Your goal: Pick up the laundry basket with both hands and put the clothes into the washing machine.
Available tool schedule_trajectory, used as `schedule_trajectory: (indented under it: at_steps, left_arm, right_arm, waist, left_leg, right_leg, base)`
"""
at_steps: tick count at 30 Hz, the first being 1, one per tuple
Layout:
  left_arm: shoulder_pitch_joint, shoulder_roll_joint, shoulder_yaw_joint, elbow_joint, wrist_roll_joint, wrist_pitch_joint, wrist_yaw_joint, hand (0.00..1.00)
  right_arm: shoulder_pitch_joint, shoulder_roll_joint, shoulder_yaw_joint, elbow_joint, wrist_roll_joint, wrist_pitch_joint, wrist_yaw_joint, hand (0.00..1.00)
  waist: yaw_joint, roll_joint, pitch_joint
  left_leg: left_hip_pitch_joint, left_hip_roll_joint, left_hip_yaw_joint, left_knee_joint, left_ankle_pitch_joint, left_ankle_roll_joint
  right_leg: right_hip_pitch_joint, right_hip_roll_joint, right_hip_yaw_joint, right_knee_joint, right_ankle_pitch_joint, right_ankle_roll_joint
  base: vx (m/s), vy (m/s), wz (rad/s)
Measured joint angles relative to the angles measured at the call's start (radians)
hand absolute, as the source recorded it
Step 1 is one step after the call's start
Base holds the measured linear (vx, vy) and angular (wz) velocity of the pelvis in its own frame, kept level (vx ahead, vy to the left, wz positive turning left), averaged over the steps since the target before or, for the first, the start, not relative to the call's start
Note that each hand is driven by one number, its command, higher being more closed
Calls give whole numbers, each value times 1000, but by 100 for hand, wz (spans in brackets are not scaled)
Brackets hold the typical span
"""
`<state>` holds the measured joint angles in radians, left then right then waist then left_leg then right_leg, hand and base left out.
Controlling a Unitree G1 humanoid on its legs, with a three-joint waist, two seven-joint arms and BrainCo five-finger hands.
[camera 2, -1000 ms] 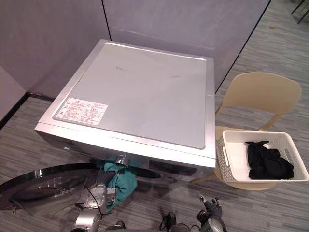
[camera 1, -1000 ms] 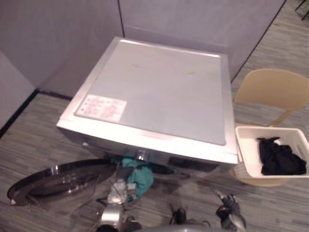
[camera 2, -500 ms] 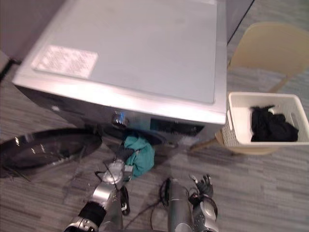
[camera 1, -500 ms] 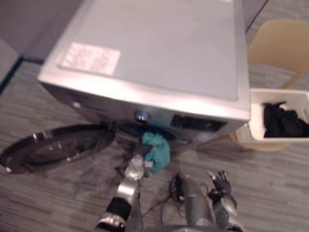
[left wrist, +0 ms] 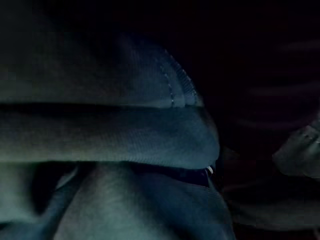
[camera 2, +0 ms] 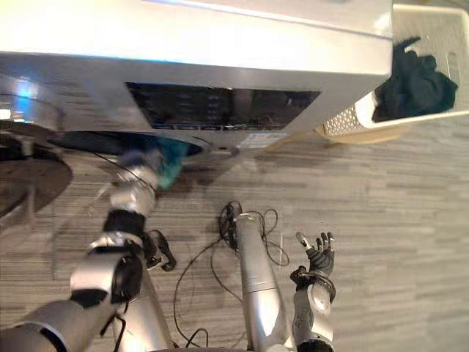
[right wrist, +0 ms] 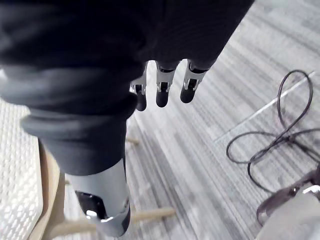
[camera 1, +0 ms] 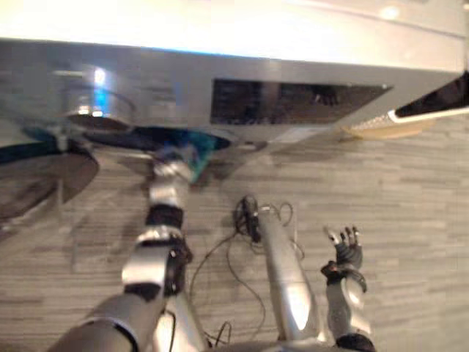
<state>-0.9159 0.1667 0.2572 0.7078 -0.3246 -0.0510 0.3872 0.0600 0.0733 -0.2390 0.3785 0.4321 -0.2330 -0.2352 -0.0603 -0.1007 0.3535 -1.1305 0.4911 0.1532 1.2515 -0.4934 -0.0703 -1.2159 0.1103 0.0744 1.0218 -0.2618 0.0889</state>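
The washing machine (camera 2: 220, 51) stands at the far side of the scene, with its dark control panel (camera 2: 220, 106) facing the robot and its round door (camera 1: 37, 172) swung open to the left, low over the striped grey floor (camera 2: 410, 220). The left arm reaches forward to the drum opening (camera 2: 88, 141) below the panel. There the left hand (camera 2: 138, 167) is up against a teal cloth (camera 2: 170, 158), which sits at the mouth of the drum. In the left wrist view folds of this teal cloth (left wrist: 125, 135) lie right in front of the camera with the dark inside of the drum behind them, and whether the hand is clamped on the cloth cannot be told. The white laundry basket (camera 2: 348, 121) is off to the far right, just beside the machine's right corner, resting on a beige chair (camera 2: 374, 136). A heap of black clothes (camera 2: 412, 82) lies inside it. The right hand (camera 2: 319, 258) hangs near the robot on the right, over bare floor and well apart from both the basket and the machine. Its fingers (right wrist: 161, 92) are straight and spread apart, and it holds nothing.
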Motion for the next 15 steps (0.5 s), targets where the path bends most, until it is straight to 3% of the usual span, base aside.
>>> schedule_trajectory:
  at_steps: [3,5,8,10,12,13,15]
  left_arm:
    - [-140,98,43,11,-68,-1,10,100]
    - [-202,123,60,15,-98,-3,11,100]
    - [-323,200,58,50,-144,-6,13,100]
    - [-332,224,32,46,-193,-36,13,100]
    - [-364,249,5,46,-210,-26,22,100]
    - [-381,276,-28,43,-184,-24,32,0]
    - [-410,320,-97,30,-69,-22,67,0]
  right_arm:
    - [10,1,-32,8,5,-10,3,0]
    - [13,1,-42,30,12,-18,8,0]
    - [15,1,-41,48,38,-19,27,0]
    - [15,1,-40,50,53,-19,44,0]
    - [14,1,-39,63,71,-20,54,0]
    - [17,1,-38,72,76,-20,66,0]
    - [30,0,-38,70,80,-23,76,0]
  waist:
    - [-8,0,13]
    - [-7,0,17]
    - [-5,1,18]
    - [-2,-1,21]
    - [0,-10,27]
    - [6,-13,30]
    - [9,-13,30]
  left_leg:
    - [-31,32,1,15,-9,1]
    - [-39,36,1,13,-9,1]
    - [-49,56,11,8,-10,2]
    - [-55,69,16,7,-10,2]
    - [-62,74,18,6,-10,2]
    - [-71,87,19,5,-13,7]
    - [-96,95,16,5,-14,10]
  right_leg:
    - [-22,31,3,-29,26,2]
    - [-27,35,2,-45,40,1]
    - [-32,54,7,-88,68,2]
    - [-34,65,9,-112,83,6]
    - [-38,68,7,-132,102,4]
    - [-39,77,6,-154,112,9]
    - [-51,82,1,-183,135,9]
  base:
    - [18,58,-43]
    - [22,78,-24]
    - [30,91,-29]
    - [34,113,-30]
    - [20,106,-26]
    - [5,102,-30]
    - [-1,90,-24]
